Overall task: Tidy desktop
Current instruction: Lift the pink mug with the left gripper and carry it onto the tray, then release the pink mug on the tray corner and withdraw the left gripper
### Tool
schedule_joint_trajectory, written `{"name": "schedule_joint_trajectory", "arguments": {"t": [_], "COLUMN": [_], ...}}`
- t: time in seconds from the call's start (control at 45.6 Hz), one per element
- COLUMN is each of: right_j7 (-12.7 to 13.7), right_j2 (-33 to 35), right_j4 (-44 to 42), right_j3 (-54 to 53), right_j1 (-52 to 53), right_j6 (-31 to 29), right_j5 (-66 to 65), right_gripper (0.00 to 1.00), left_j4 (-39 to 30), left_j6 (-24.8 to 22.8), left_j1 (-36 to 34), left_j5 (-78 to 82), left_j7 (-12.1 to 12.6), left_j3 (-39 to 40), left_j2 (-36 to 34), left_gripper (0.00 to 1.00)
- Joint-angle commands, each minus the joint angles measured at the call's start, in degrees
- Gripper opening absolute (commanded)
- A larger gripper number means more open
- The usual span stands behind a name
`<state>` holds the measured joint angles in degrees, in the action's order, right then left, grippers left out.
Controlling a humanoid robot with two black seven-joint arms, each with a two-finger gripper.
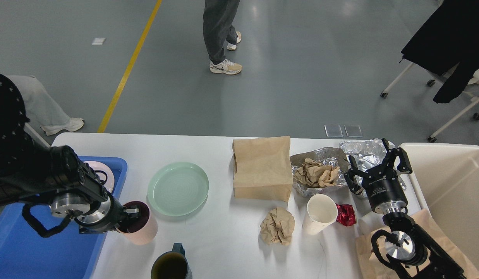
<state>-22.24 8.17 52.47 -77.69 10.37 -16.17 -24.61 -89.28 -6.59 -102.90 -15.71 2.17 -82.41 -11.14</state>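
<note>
**A:** What are you worrying about right now?

**B:** I'm pinching the pink cup [138, 228] by its rim with my left gripper [131, 217], one finger inside the dark interior and one outside. I'm judging that a rim grip like this could let the cup tilt or slip, and it's sitting just beside the blue tray [38, 248] wall, so a bump there could knock it loose. The dark mug [171, 265] is near too.

**A:** And the other arm?

**B:** My right gripper [376, 164] is hanging with fingers spread, gripping nothing, above the crumpled foil [359, 153] near the cream bin [452, 186].

**A:** How is the desktop looking?

**B:** The desktop [224, 232] is lying right below me, white and matte, carrying a green plate [177, 188], a brown paper bag [261, 167], a crumpled paper ball [277, 226], a white paper cup [320, 213] and a red wrapper [345, 214]
</note>
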Motion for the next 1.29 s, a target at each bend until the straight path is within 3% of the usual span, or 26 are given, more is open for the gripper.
{"name": "schedule_joint_trajectory", "arguments": {"t": [0.0, 0.153, 0.373, 0.548, 0.723, 0.877, 1.008, 1.14, 1.271], "right_j7": [0.0, 0.0, 0.0, 0.0, 0.0, 0.0, 0.0, 0.0, 0.0], "right_j2": [0.0, 0.0, 0.0, 0.0, 0.0, 0.0, 0.0, 0.0, 0.0], "right_j4": [0.0, 0.0, 0.0, 0.0, 0.0, 0.0, 0.0, 0.0, 0.0], "right_j3": [0.0, 0.0, 0.0, 0.0, 0.0, 0.0, 0.0, 0.0, 0.0], "right_j1": [0.0, 0.0, 0.0, 0.1, 0.0, 0.0, 0.0, 0.0, 0.0], "right_j6": [0.0, 0.0, 0.0, 0.0, 0.0, 0.0, 0.0, 0.0, 0.0], "right_j5": [0.0, 0.0, 0.0, 0.0, 0.0, 0.0, 0.0, 0.0, 0.0], "right_gripper": [1.0, 1.0, 1.0, 1.0, 1.0, 1.0, 1.0, 1.0, 1.0], "left_j4": [-3.9, -4.1, -4.2, -4.0, -2.3, 5.8, 16.2, 27.1, 40.1], "left_j6": [-8.5, -22.9, -33.5, -33.1, -26.2, -26.5, -29.6, -33.0, -38.4], "left_j1": [-11.3, -22.1, -29.8, -31.4, -29.6, -22.8, -15.3, -2.7, 15.7], "left_j5": [4.5, 8.5, 12.9, 16.3, 25.4, 36.2, 44.3, 51.6, 55.0], "left_j7": [0.2, 0.1, 0.9, 0.5, -1.6, -5.1, -5.4, -6.7, -9.8], "left_j3": [-2.7, -4.8, -5.9, -8.3, -11.5, -11.1, -6.8, 5.3, 22.1], "left_j2": [-4.4, -7.5, -9.2, -12.0, -21.0, -32.6, -42.7, -49.8, -49.8], "left_gripper": [0.0, 0.0, 0.0, 0.0, 0.0, 0.0, 0.0, 0.0, 0.0]}}
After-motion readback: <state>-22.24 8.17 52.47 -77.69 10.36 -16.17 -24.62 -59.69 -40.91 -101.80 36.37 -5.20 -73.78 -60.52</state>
